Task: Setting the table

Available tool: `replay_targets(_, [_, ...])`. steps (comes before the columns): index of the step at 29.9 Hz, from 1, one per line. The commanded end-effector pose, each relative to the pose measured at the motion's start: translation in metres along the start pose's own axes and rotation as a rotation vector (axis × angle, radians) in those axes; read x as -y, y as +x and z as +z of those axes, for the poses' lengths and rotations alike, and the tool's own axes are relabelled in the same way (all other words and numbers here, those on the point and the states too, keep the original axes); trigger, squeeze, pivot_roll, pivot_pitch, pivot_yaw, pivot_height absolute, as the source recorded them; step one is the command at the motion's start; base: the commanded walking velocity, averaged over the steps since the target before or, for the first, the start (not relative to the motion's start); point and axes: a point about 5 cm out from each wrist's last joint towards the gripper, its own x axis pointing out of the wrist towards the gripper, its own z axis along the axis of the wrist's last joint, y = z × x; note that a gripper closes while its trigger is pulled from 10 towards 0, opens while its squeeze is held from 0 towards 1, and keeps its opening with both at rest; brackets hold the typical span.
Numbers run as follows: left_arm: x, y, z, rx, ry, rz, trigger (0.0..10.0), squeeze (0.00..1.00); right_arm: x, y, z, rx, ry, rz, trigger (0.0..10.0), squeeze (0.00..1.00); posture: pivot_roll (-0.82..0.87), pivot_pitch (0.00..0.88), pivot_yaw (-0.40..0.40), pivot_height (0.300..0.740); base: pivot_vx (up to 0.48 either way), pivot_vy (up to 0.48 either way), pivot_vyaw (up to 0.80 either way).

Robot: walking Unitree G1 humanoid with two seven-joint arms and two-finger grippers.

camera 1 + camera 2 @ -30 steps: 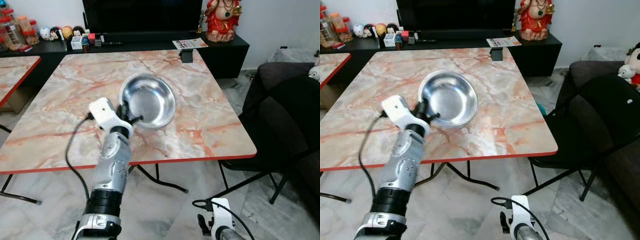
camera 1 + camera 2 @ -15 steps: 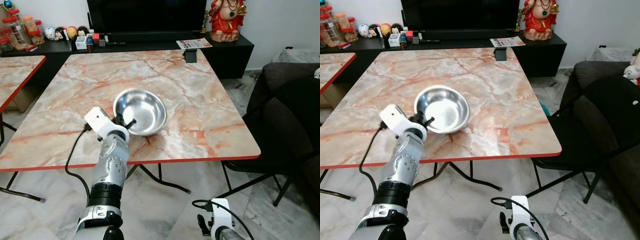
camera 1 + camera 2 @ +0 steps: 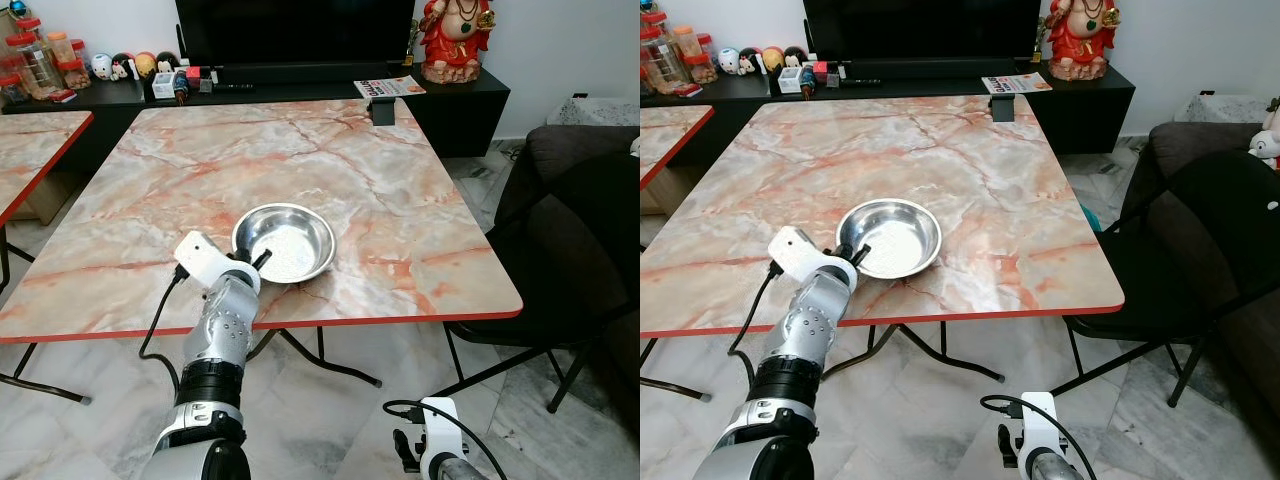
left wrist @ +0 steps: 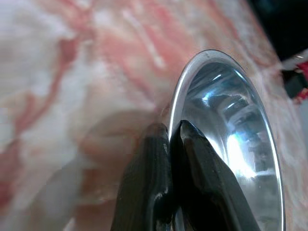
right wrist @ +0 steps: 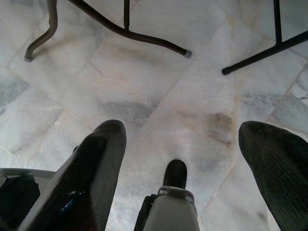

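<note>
My left hand [image 4: 169,132] pinches the steel bowl's [image 3: 285,241] rim near the table's [image 3: 420,210] front edge; I am still lowering it to the table; next I loosen my grip and draw back; my right hand [image 5: 180,144] hangs wide open over the floor.

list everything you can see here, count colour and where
steel bowl: 1, silver, just above the near part of the marble table
marble table: 1, pink-white with red edge, centre
second table: 1, same marble, far left
folding chair: 1, black, right of the table
TV cabinet: 1, black, along the back wall
figurine: 1, red, on the cabinet
magazine: 1, on the cabinet
left pincer: shut on the bowl's near rim
right pincer: open, hanging above the floor
</note>
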Motion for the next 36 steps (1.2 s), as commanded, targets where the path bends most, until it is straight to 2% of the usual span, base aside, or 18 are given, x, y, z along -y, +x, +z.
replay_targets(1, [0.014, -0.001, -0.005, -0.024, -0.047, -0.005, 10.0, 0.0, 0.001, 0.0, -0.001, 0.0, 0.008, -0.005, 10.0, 0.0, -0.01, 0.0, 0.037, 0.731, 0.0, 0.0, 0.0])
replay_targets(10, [0.009, -0.002, -0.007, -0.034, -0.053, 0.038, 10.0, 0.0, 0.0, 0.0, 0.0, 0.001, 0.006, -0.003, 10.0, 0.0, -0.01, 0.0, 0.034, 0.731, 0.0, 0.0, 0.0])
replay_targets(11, [0.007, -0.002, -0.008, -0.037, -0.052, 0.05, 10.0, 1.0, 0.0, 0.0, 0.0, 0.001, 0.006, -0.003, 10.0, 0.0, -0.01, 0.0, 0.033, 0.731, 0.0, 0.0, 0.0])
replay_targets(20, [0.006, -0.001, -0.009, -0.046, -0.052, 0.058, 10.0, 1.0, -0.001, 0.0, 0.001, 0.003, 0.006, -0.001, 10.0, 0.0, -0.01, 0.0, 0.035, 0.731, 0.0, 0.0, 0.0])
replay_targets(36, [0.005, -0.002, 0.003, 0.002, -0.073, 0.054, 10.0, 1.0, -0.001, 0.0, 0.002, 0.005, 0.002, 0.002, 10.0, 0.0, 0.0, 0.0, 0.029, 0.731, 0.0, 0.0, 0.0])
